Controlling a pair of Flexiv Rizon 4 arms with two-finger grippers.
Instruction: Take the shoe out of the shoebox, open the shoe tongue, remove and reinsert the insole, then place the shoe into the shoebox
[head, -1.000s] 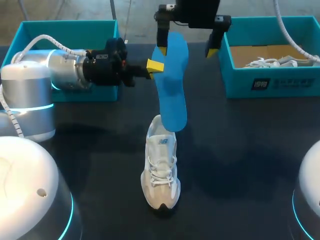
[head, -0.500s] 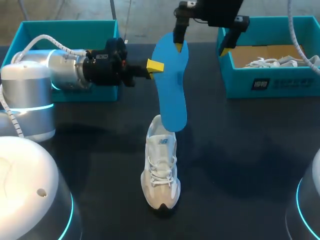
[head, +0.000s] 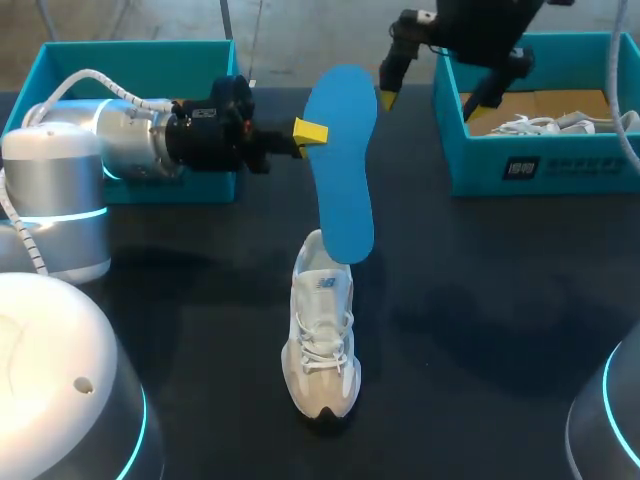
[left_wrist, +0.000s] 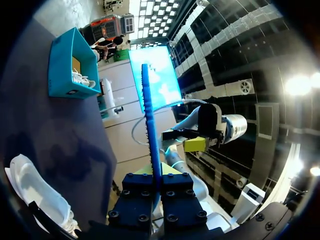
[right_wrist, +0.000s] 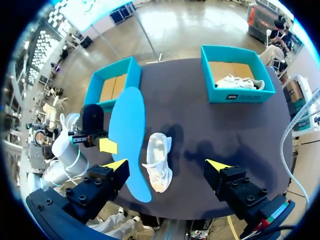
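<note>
Holding the blue insole by its edge in the left gripper, fingers pressed on it from two sides, with its lower end hanging below the claw, in the air well above the table. Keeping the right gripper spread apart and empty, near the shoebox. Seems to be the reinsert step: next, need to lower the insole into the shoe, probably steadying the shoe with the free claw.

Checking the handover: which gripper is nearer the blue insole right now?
Left. The left gripper is clamped on the insole at its edge; the right gripper hangs open beside its far end, apart from it.
</note>
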